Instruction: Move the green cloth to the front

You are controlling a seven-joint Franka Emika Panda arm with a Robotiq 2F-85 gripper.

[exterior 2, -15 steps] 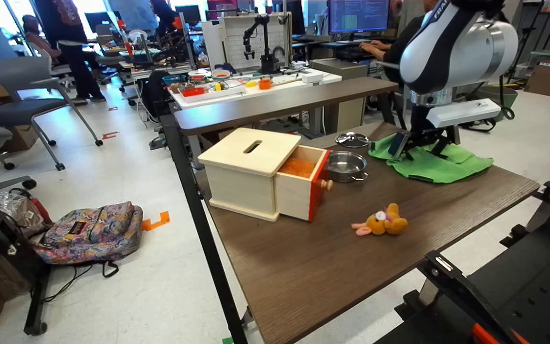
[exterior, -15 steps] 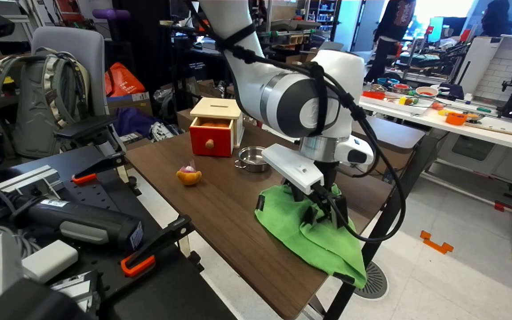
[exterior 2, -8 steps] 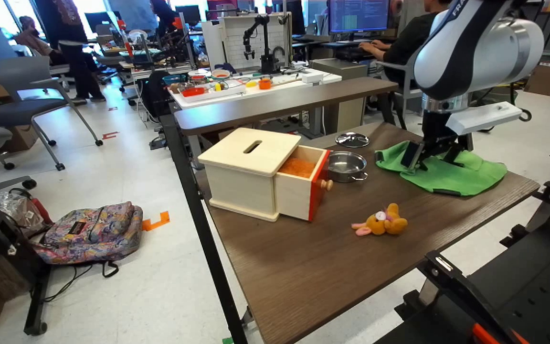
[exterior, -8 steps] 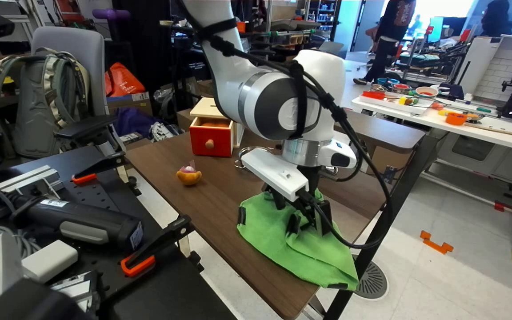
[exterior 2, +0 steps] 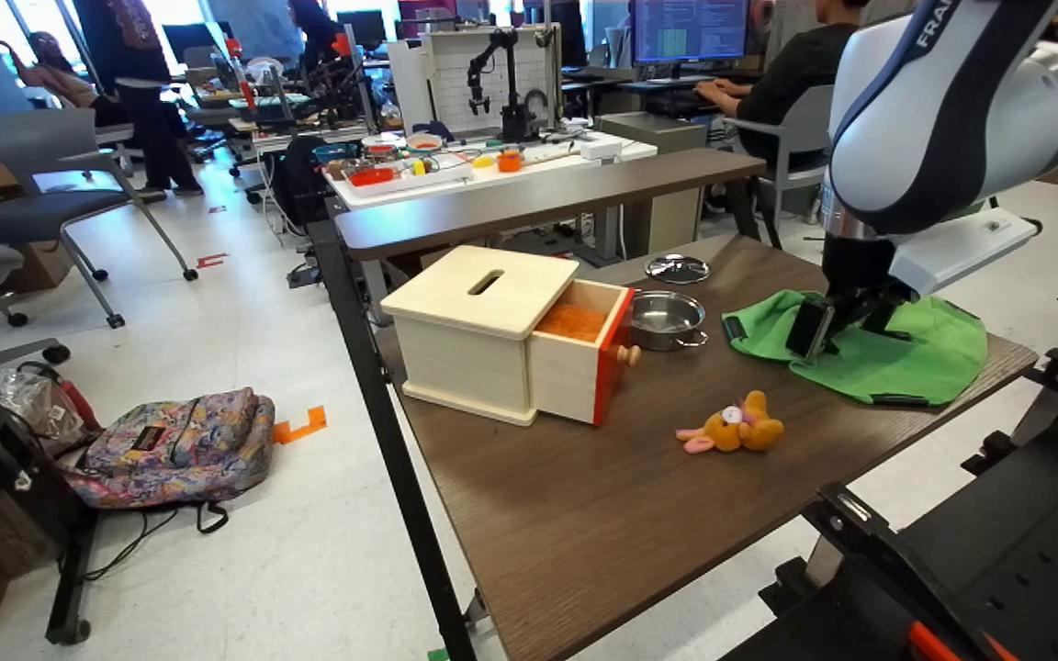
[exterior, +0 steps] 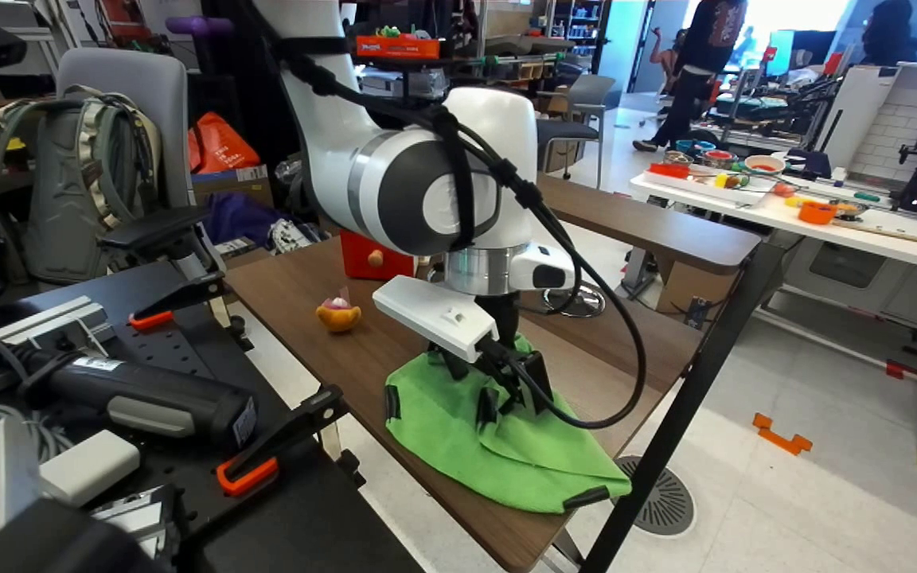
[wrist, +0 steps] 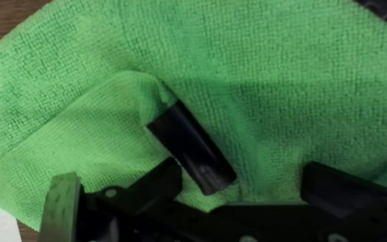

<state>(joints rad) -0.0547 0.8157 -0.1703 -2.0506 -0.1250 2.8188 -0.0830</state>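
The green cloth (exterior: 450, 438) lies partly folded on the brown table, with black tabs at its corners, at the end of the table; it also shows in an exterior view (exterior 2: 924, 353). In the wrist view the cloth (wrist: 281, 67) fills most of the picture. My gripper (wrist: 241, 179) points down with its fingers wide apart and the cloth beneath them. A folded-over corner with a black tab lies between the fingers, nearer the left one. The gripper (exterior 2: 846, 338) is low on the cloth in both exterior views. The fingertip contact is partly hidden.
A wooden box (exterior 2: 465, 358) with a red-fronted drawer pulled out stands on the table (exterior 2: 602, 532). A steel pot (exterior 2: 667, 321), its lid (exterior 2: 678, 268) and an orange plush toy (exterior 2: 736, 427) are nearby. Black clamps (exterior: 291, 430) sit along the table edge.
The gripper and the cloth have moved together across the table, toward the long edge beside the black bench. The fingers stay spread. The box, pot, lid and toy have not moved.
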